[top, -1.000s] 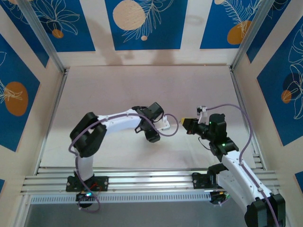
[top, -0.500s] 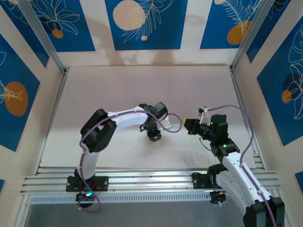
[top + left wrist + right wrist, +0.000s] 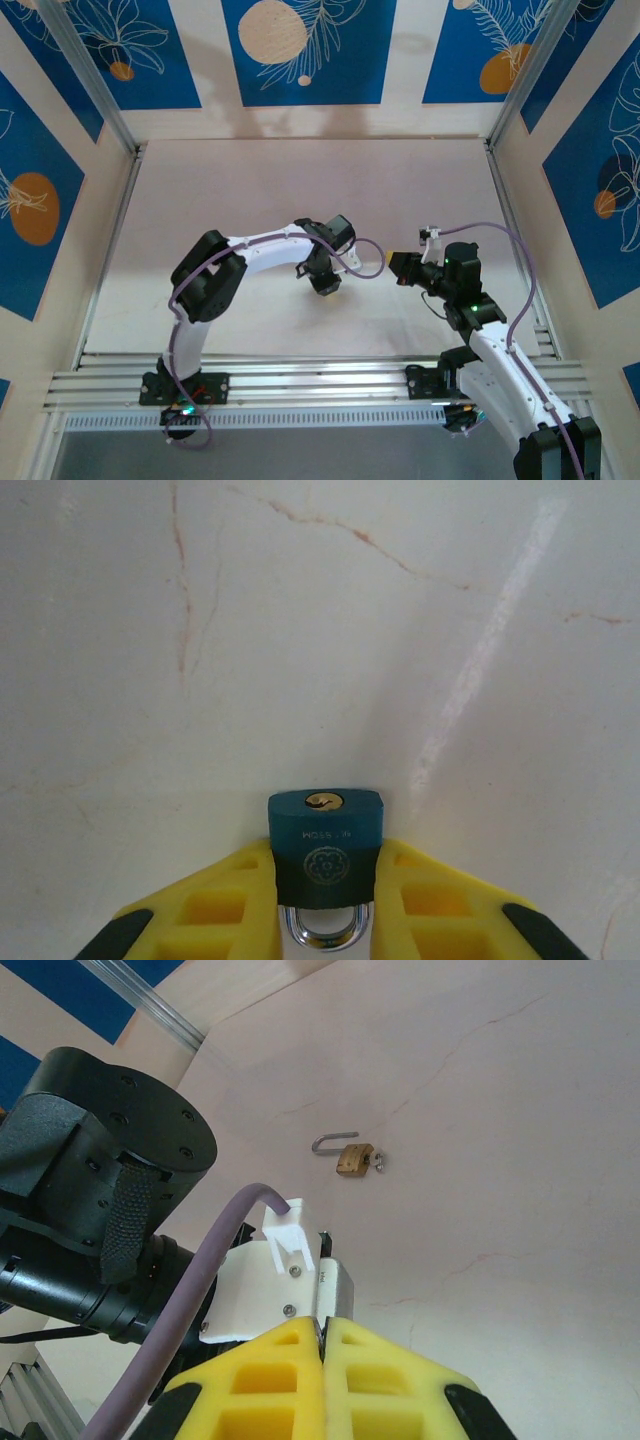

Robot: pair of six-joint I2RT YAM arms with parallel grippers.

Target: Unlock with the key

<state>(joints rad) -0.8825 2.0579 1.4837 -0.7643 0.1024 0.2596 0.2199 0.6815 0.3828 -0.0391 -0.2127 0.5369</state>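
— Two yellow fingers of your left gripper (image 3: 326,868) pinch the padlock (image 3: 325,832) by its sides.
— Its look?
— Teal body, brass keyhole (image 3: 324,801) at the far end, shiny curved shackle (image 3: 326,932) back between the fingers. Your right gripper (image 3: 323,1328) is pressed together.

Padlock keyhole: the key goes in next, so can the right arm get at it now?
Probably yes: the left gripper holds the padlock by its sides, keyhole bare, open table toward the right gripper.
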